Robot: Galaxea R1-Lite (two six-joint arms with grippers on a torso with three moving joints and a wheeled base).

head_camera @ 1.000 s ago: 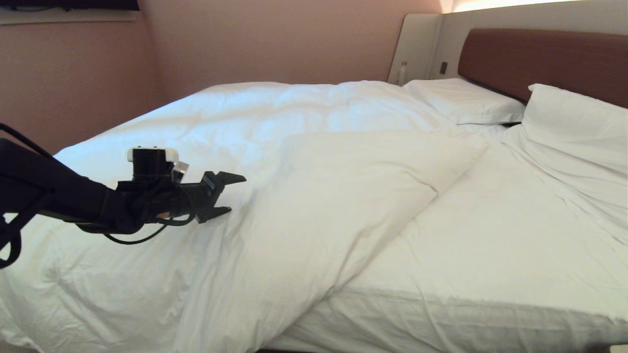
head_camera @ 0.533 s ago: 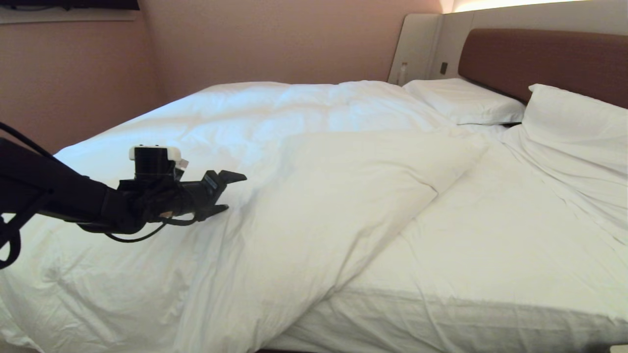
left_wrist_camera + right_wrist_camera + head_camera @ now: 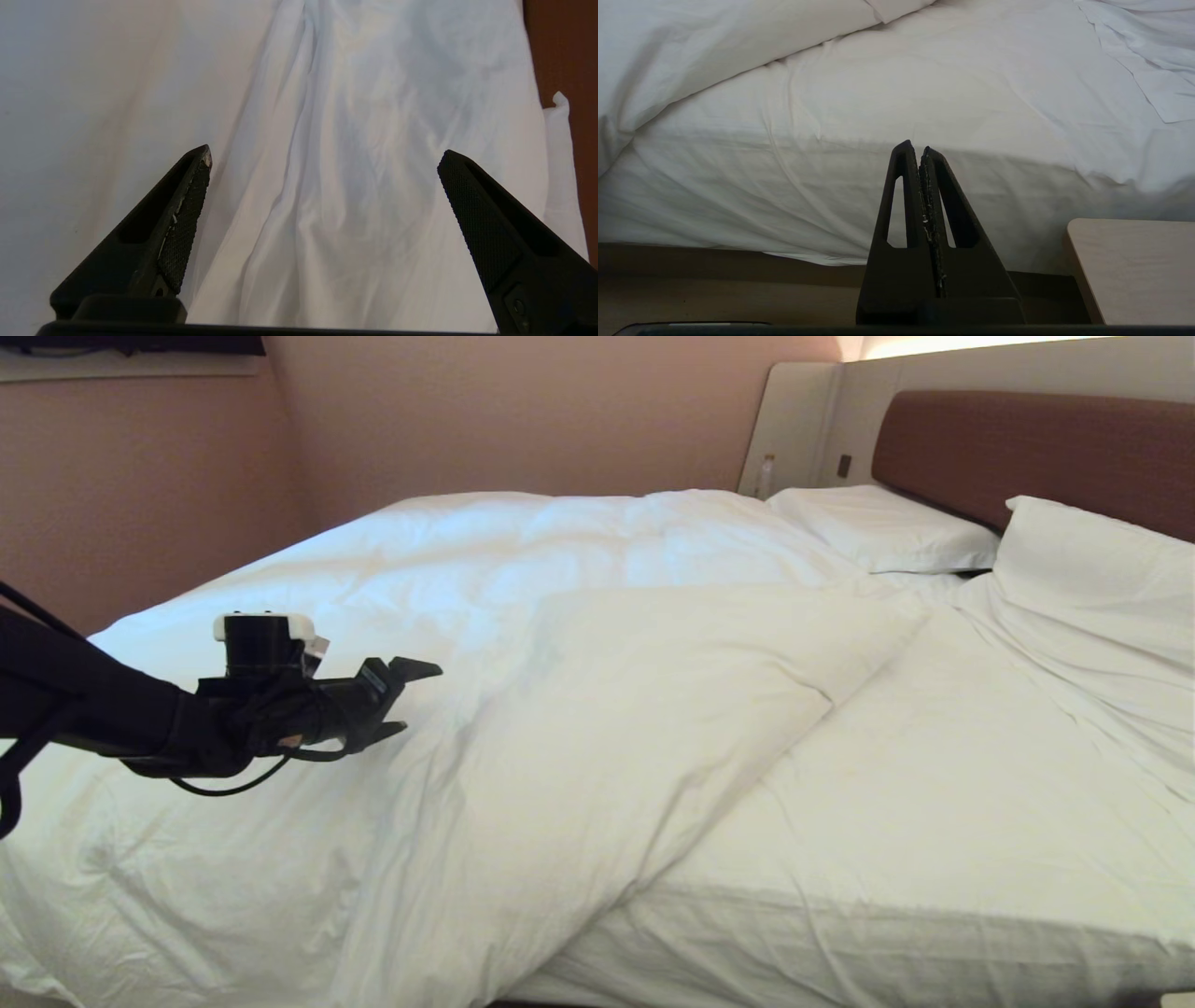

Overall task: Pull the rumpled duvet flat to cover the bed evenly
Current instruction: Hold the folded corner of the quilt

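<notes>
The white duvet (image 3: 560, 644) lies rumpled over the left and far part of the bed (image 3: 934, 821), with one corner folded back diagonally so bare sheet shows on the near right. My left gripper (image 3: 411, 700) hovers open just above the duvet's left part, nothing between its fingers; in the left wrist view the open left gripper (image 3: 324, 156) frames a creased fold of duvet (image 3: 355, 186). My right gripper (image 3: 920, 148) is shut and empty, parked low beside the bed's near side, outside the head view.
Two white pillows (image 3: 887, 527) (image 3: 1102, 588) lie against the brown headboard (image 3: 1036, 453). A bottle (image 3: 766, 476) stands on the ledge beside it. A pale wooden surface (image 3: 1134, 270) sits near my right gripper. A pink wall (image 3: 140, 485) runs along the bed's far side.
My left gripper has drifted slightly left over the duvet, still open. The duvet and the right arm have not moved.
</notes>
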